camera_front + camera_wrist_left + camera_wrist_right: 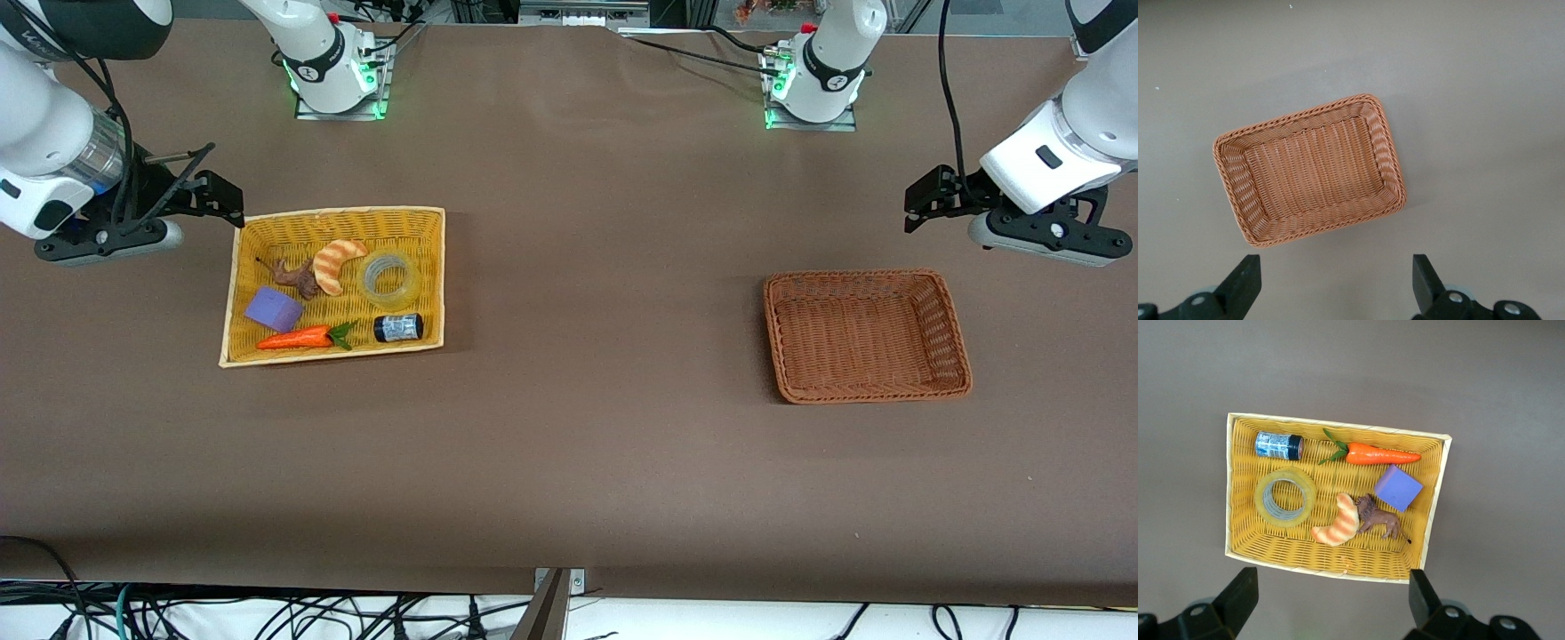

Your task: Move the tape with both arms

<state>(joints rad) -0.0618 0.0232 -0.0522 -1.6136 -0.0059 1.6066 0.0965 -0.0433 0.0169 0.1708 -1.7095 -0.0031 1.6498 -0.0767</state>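
Note:
The tape [368,280] is a translucent yellowish ring. It lies flat in the yellow wicker basket [338,213] toward the right arm's end of the table. It also shows in the right wrist view [1310,497], next to a striped croissant toy. My right gripper [233,203] is open and empty, up over the table just outside the yellow basket's rim [1331,587]. My left gripper [916,206] is open and empty, up over the table beside the brown wicker basket [858,276], with nothing between its fingers [1336,270].
The yellow basket also holds a small black jar [397,327], a carrot [298,338], a purple block [273,308], a croissant [336,262] and a brown animal toy [296,277]. The brown basket [1298,117] has nothing in it.

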